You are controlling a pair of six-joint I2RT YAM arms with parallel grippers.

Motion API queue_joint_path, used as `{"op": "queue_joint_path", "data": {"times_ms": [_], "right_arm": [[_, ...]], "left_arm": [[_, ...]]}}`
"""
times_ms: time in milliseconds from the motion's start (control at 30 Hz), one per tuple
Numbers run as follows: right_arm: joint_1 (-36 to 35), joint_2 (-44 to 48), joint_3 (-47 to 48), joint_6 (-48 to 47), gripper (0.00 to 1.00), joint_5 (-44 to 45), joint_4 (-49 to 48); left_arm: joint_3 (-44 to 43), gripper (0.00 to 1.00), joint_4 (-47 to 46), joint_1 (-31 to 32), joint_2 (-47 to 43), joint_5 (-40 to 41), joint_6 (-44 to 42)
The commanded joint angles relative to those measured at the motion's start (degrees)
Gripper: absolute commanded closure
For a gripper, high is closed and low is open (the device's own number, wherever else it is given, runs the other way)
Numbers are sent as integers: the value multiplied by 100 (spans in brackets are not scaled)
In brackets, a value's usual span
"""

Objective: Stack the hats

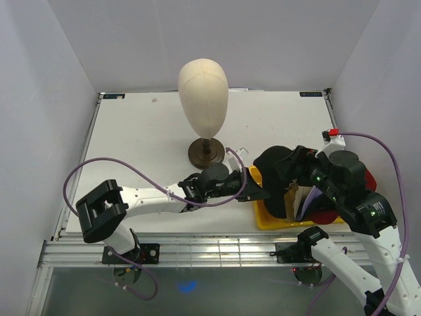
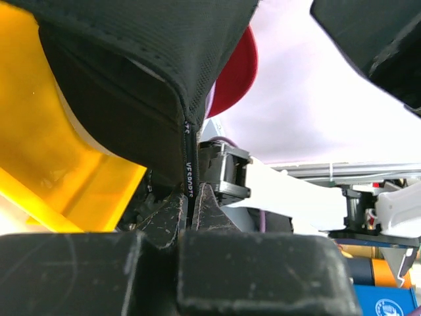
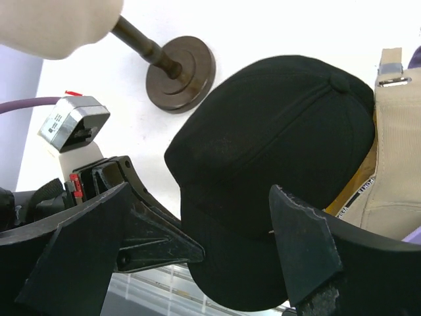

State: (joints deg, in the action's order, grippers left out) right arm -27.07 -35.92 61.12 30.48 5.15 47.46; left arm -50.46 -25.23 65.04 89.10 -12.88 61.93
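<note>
Several hats sit bunched in the yellow tray (image 1: 263, 214). A black hat (image 1: 276, 172) lies on the left of the pile, with a tan hat (image 1: 293, 197), a lavender hat (image 1: 312, 199) and a red hat (image 1: 368, 181) beside it. My left gripper (image 1: 258, 194) is shut on the black hat's crown edge. In the right wrist view the black hat (image 3: 276, 145) fills the space under my right gripper (image 3: 200, 197). That gripper stands open just above the hat, its fingers (image 3: 302, 243) either side of the brim, holding nothing.
A beige mannequin head (image 1: 203, 89) on a dark wooden stand (image 1: 206, 152) rises at the table's middle, just behind my left arm. The white table's near edge meets an aluminium rail (image 1: 197, 250). Grey walls close in the left, back and right.
</note>
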Motion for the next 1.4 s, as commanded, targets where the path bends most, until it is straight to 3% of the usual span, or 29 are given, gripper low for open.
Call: {"op": "queue_joint_path", "data": {"times_ms": [0,333,467,633,933,1367], "right_arm": [[9,6,347,55,10,-137,-123],[9,24,645,160,10,-163,-132],[9,6,1225,178,10,-41,-106],[9,-20,2034,239,10,65,-79],[9,24,2378,432,10,-40,-351],[9,-915,2633,564,11,-804,-1432]], "left_arm": [[-377,100,419,27,-551,303,-128],[-807,100,1213,27,-982,699,-374],[-1867,100,2055,9,-807,902,-752],[-2942,100,2453,-219,-429,621,-1042],[-4365,100,2207,-1009,-59,-327,-1008],[-4728,100,1434,-2442,-419,-1374,-69]]}}
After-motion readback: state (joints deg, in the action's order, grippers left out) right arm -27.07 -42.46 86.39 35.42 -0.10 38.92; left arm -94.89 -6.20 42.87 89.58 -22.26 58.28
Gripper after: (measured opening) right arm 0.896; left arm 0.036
